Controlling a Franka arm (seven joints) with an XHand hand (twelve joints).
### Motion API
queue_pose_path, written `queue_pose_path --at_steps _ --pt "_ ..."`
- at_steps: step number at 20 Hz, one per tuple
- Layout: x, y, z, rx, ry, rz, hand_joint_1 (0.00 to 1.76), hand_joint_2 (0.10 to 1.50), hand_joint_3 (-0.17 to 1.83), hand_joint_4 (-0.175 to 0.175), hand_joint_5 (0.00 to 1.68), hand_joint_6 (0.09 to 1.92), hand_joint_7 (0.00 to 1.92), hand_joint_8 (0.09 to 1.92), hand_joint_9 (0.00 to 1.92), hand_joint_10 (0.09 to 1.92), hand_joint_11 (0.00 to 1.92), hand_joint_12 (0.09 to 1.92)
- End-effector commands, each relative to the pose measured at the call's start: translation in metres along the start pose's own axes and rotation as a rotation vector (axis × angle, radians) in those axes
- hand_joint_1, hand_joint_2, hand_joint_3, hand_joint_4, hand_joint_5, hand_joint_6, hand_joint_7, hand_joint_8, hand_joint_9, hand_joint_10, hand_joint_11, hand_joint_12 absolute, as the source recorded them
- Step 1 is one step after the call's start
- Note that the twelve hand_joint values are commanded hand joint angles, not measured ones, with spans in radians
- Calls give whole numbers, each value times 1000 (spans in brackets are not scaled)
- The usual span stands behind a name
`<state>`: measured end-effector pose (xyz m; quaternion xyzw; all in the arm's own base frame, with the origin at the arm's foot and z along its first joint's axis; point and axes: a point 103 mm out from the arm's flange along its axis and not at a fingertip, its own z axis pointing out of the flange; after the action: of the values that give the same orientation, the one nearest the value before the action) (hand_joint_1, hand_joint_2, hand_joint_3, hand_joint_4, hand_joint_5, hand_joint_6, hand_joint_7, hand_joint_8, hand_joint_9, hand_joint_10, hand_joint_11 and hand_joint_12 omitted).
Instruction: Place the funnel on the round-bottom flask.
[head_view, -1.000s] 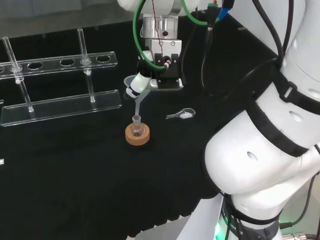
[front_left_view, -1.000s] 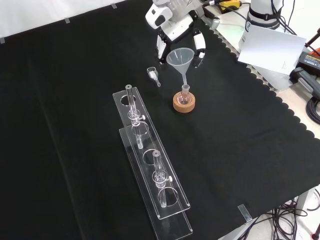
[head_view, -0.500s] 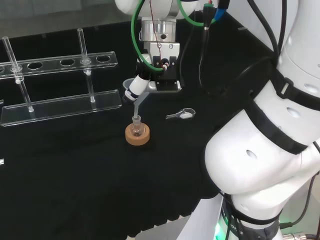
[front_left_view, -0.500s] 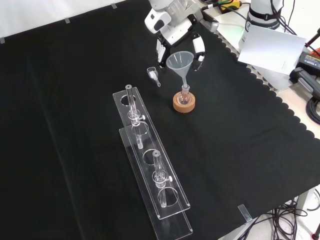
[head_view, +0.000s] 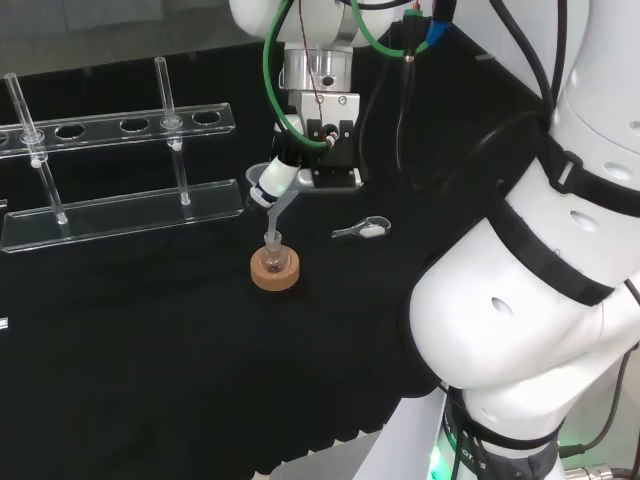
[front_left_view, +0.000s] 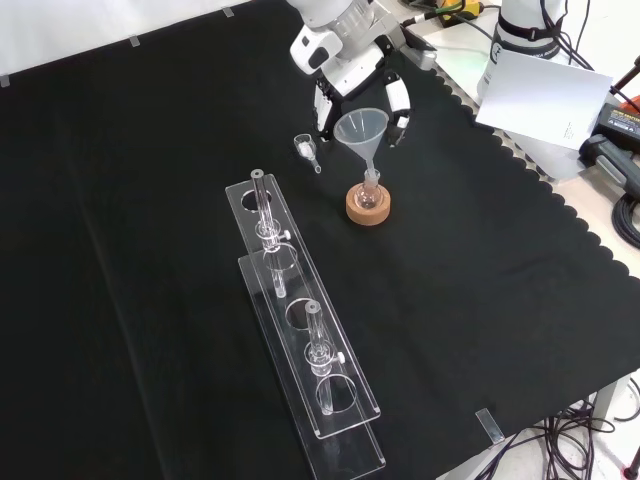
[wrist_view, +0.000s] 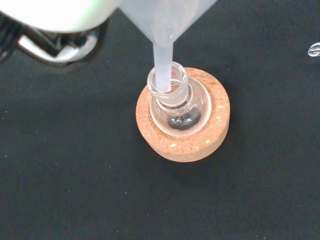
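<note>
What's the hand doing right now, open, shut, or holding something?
Hand: shut on the funnel, whose stem sits in the round-bottom flask neck.

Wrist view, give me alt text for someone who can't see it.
A translucent funnel has its stem inside the neck of a small round-bottom flask, which sits in a cork ring on black cloth. A blurred white part of the hand shows beside the funnel.

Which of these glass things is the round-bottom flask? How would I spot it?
Find the long clear rack in the front view, then look right to the cork ring. The flask sits in that ring; unlike its neighbours, it has a funnel stem in its neck.
</note>
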<state>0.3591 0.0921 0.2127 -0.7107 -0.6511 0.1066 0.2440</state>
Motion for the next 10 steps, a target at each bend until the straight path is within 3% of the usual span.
queue_pose_path --at_steps 1,10 --pt "0 1 4 -5 -3 -2 1069 529 919 -148 599 740 993 724 1219 236 818 1047" --pt "11 17 27 -20 -30 -6 1070 528 922 -149 599 741 991 725 1218 237 814 1048"
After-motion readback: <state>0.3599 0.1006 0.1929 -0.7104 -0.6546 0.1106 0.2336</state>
